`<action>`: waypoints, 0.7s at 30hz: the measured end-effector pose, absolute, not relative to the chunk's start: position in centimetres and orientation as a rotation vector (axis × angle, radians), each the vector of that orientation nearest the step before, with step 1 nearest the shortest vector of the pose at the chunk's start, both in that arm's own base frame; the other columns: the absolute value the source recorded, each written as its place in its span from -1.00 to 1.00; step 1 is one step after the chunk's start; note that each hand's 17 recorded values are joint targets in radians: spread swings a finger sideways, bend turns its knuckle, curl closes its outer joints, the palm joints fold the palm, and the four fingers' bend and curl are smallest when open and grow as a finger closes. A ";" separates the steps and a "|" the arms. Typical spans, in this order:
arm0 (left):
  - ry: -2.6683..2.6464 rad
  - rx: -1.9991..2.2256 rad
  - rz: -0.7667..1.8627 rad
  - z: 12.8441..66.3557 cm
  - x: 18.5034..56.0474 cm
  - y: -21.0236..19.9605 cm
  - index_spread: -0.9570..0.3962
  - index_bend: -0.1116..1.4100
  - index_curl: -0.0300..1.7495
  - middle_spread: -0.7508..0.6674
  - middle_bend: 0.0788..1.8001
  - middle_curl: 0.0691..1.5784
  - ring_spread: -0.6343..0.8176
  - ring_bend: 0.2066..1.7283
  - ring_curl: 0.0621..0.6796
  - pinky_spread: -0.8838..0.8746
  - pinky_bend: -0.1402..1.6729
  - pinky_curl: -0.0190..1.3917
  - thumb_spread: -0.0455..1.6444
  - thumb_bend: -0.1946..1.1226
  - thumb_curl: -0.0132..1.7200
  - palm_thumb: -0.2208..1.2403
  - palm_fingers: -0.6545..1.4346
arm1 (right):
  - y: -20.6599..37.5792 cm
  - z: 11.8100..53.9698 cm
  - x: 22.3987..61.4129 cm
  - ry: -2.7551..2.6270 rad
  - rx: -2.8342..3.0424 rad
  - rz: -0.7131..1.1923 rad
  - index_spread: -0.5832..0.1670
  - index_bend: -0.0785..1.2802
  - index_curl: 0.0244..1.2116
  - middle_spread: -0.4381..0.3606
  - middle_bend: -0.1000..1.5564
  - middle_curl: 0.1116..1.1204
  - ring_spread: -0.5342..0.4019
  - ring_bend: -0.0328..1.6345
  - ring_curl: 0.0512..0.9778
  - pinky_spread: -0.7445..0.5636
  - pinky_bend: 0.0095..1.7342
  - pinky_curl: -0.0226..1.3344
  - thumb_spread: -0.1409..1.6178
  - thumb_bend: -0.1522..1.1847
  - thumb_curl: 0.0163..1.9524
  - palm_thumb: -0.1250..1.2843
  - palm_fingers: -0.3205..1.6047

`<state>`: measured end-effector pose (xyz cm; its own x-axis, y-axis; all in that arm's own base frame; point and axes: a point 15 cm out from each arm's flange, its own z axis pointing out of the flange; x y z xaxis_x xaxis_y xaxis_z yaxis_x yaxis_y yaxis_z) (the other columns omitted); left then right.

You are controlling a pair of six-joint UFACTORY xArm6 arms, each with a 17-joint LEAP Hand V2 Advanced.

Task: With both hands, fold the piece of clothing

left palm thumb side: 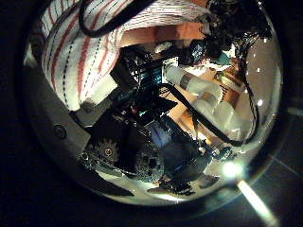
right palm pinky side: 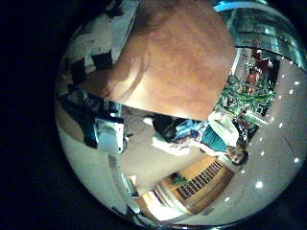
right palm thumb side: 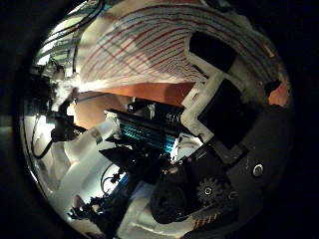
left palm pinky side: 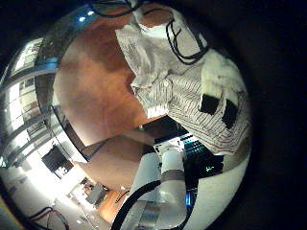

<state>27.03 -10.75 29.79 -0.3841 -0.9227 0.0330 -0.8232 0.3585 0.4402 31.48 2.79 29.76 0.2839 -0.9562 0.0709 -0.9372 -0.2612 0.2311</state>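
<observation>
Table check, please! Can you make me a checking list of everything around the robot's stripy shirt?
surface: rectangular brown wooden table, bare beside the cloth.
job's things: white striped cloth garment, rumpled, one part on the table and one part lifted close to both palms.
clutter: nothing seen.
hands: left hand has dark fingertips pressed on the garment's edge and seems to pinch it; right hand has fingers curled against the garment, which hangs over the table.
cables: nothing seen loose on the table.
surroundings: a bright room with windows beyond the table; the rest is too small to tell.
</observation>
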 end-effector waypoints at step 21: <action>-2.374 1.671 -0.527 20.5 42.0 -8.1 -0.27 -0.63 0.75 -0.87 -0.08 0.37 -0.78 0.49 0.47 -0.72 0.37 -0.03 0.47 -0.74 -0.38 0.37 0.40 | 5.0 21.3 45.8 -1.721 2.198 -0.296 -0.32 0.55 0.67 -0.34 0.60 0.57 -0.34 0.69 0.47 -0.17 0.59 0.08 0.59 -0.78 -0.28 0.52 0.39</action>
